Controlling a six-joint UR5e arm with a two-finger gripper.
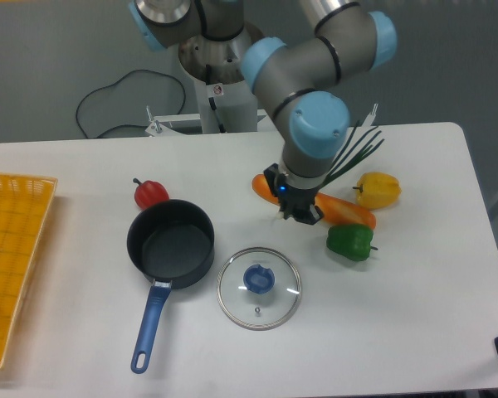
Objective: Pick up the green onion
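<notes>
The arm is seen reaching from the far side of the white counter (415, 315), with its wrist turned downward over the middle right of the surface. The tool (297, 209) is positioned well above the left part of the orange carrot-like stick (347, 211), and its dark fingers are viewed from above and largely hidden by the wrist. Whether the tool is released or clenched cannot be told, and nothing can be confirmed as grasped.

The green onion (357, 155) extends to the right from behind the arm's wrist, on the far side of the orange stick. Its narrow dark green leaves are visible, fanned out toward the far right; the pale end pokes out just left of the tool's fingers. Whether it is touched by the tool cannot be determined.

A yellow bell pepper (378, 190) is noted just right of the onion leaves, and a green bell pepper (350, 241) lies near the orange stick's right end, on the near side. A glass lid (258, 288) with a blue knob is laid flat near the centre of the counter. To its left a dark saucepan (171, 242) with a blue handle is set upright, with the handle pointed toward the near edge. A red pepper (150, 193) is found just beyond the saucepan's far left rim. A yellow basket (12, 240) is placed at the left edge.
</notes>
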